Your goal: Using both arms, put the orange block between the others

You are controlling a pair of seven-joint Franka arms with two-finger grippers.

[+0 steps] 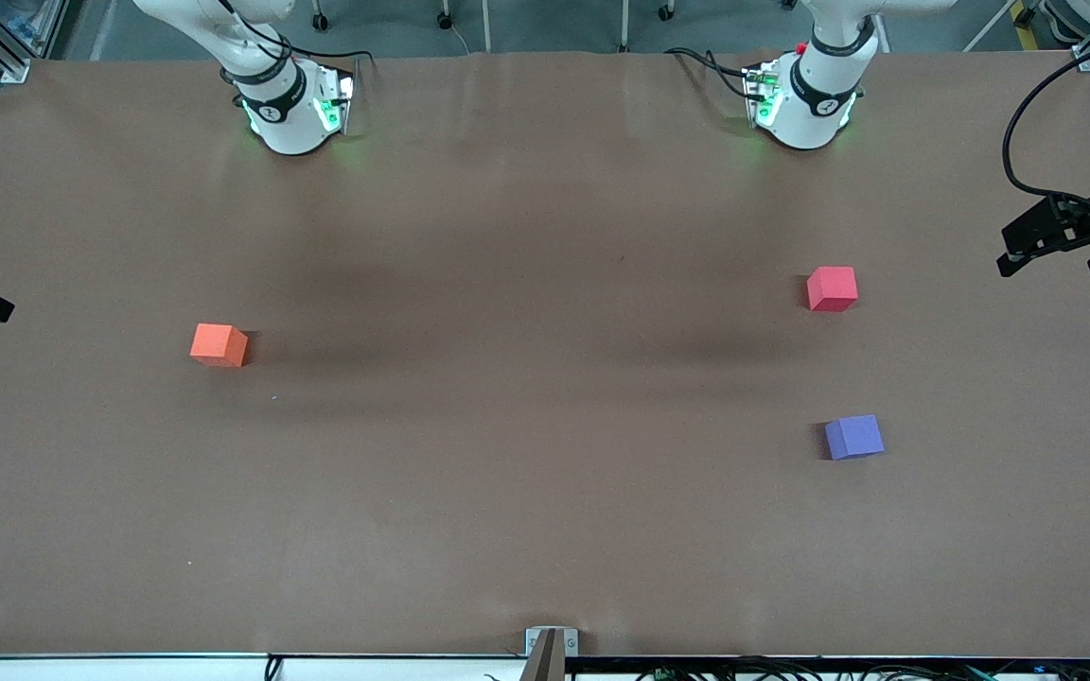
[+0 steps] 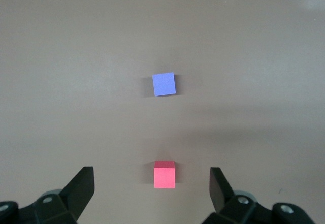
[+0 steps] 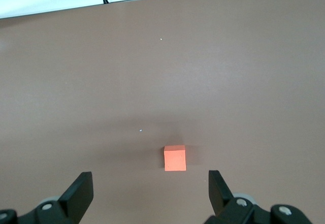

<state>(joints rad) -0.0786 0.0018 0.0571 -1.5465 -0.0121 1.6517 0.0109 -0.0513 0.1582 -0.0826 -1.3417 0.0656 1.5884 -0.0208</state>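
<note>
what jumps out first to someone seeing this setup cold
Three small bright cubes on the bare brown table: the orange block alone toward the right arm's end, the pinkish-red cube and purple cube toward the left arm's end, the purple one nearer the front camera. The right end effector hangs open above the orange block, the left end effector open above the pinkish-red cube.

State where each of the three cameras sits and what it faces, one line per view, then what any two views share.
Front view: high across the table, facing both arm bases; shows orange block, pinkish-red cube, purple cube.
Left wrist view: on the left arm, looking down; open left gripper frames both cubes.
Right wrist view: on the right arm, looking down; open right gripper frames the orange block.
Shared: front and left wrist views show both cubes; front and right wrist views show the orange block.
</note>
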